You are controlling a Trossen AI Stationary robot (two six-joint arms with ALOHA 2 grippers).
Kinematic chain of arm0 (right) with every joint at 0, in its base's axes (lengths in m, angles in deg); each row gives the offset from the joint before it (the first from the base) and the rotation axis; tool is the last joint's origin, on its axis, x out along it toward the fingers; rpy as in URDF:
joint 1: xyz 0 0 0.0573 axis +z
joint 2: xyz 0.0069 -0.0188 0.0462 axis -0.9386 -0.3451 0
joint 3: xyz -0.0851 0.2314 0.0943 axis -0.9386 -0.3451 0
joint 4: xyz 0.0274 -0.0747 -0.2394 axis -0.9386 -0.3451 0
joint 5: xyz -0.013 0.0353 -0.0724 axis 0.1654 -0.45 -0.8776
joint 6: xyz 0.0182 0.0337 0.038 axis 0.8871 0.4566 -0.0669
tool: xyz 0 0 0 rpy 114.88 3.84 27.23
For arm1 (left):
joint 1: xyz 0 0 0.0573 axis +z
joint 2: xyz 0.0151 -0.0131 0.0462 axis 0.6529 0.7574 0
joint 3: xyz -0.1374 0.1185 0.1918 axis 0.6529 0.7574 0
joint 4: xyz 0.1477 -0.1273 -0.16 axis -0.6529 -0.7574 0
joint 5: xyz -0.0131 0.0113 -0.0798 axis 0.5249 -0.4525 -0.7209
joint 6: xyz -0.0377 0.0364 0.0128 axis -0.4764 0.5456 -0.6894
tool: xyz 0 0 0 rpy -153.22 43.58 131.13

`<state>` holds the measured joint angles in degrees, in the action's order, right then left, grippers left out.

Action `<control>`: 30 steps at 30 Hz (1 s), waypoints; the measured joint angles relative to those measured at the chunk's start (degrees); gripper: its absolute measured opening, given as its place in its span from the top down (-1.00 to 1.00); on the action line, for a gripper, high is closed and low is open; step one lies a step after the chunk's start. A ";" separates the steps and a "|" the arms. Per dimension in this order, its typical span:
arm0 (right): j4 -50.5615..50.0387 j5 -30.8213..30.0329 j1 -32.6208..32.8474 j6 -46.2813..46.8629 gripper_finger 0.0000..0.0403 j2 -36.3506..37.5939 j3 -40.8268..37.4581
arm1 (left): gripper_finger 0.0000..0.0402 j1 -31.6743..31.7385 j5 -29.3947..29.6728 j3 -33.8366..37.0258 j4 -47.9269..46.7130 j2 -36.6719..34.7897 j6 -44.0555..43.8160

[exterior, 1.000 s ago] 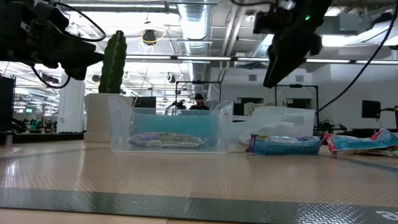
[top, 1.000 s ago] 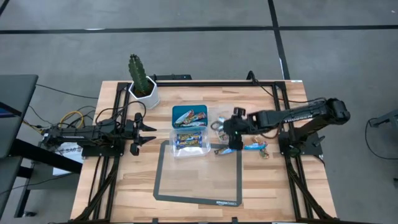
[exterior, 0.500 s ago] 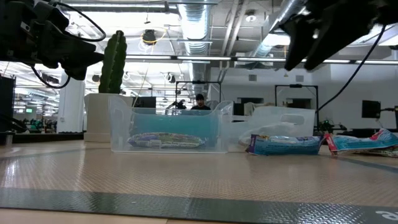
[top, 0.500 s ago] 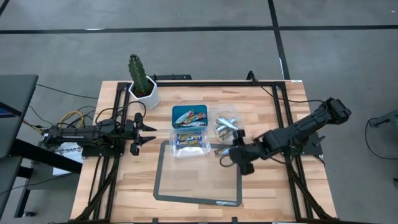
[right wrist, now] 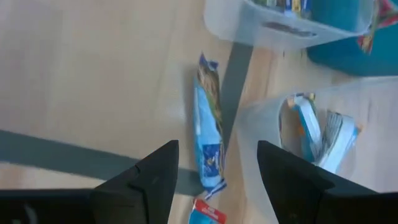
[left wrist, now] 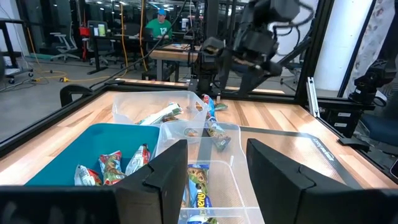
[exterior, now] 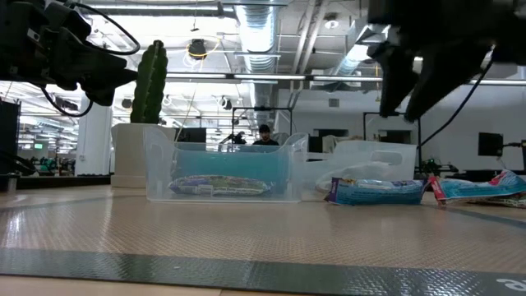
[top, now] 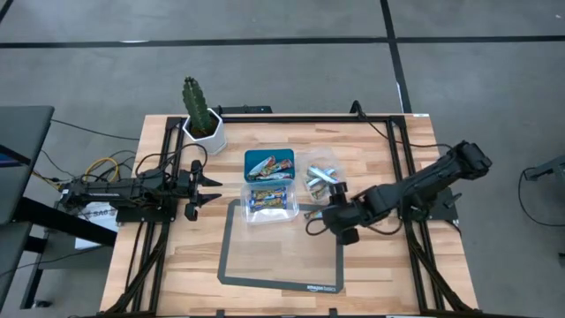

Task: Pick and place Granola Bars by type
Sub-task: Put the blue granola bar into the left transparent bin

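My right gripper (top: 320, 218) (right wrist: 216, 155) is open and hovers above a light-blue wrapped bar (right wrist: 208, 134) (top: 312, 214) that lies flat across the right edge of the dark mat (top: 278, 252). A second loose bar (right wrist: 202, 213) lies beside it. The teal tray (top: 256, 157) holds orange-green bars (left wrist: 112, 165). The near clear tub (top: 269, 215) holds blue bars (left wrist: 199, 194). The far clear tub (top: 311, 162) holds silver bars (right wrist: 314, 130). My left gripper (top: 210, 187) (left wrist: 216, 158) waits open, left of the tubs.
A potted cactus (top: 201, 113) stands at the far left corner. The black frame rails (top: 415, 238) run along the table's sides. In the low view two loose bars (exterior: 374, 191) (exterior: 477, 187) lie on the wood right of the tubs. A person (left wrist: 160, 25) stands beyond the table.
My right gripper has moved from beside the far clear tub toward the table's near edge, and now hangs over the mat's right edge by the loose light-blue bar. The arm has swung nearer and now slants more across the table.
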<state>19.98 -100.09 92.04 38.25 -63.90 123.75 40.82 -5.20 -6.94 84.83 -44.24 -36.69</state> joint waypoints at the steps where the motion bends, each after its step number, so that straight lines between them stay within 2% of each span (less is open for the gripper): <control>1: 0.15 0.02 -0.39 0.00 -0.04 -0.97 0.01 | 0.22 0.00 -0.02 0.01 0.00 0.01 0.00; 9: 1.45 0.13 -2.24 -0.02 -0.04 -9.14 0.00 | 0.22 0.00 -0.02 0.00 0.00 0.02 0.00; 24: 4.92 -0.03 -4.48 -0.02 -0.04 -18.63 -0.02 | 0.22 0.00 0.04 0.00 0.00 0.00 -0.02; 30: 5.55 -0.17 -4.73 -0.04 0.10 -19.39 0.06 | 0.22 0.00 0.07 0.00 0.00 0.00 -0.01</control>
<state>25.53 -100.26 87.31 38.21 -83.30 123.81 40.82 -5.13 -6.94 84.83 -44.24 -36.70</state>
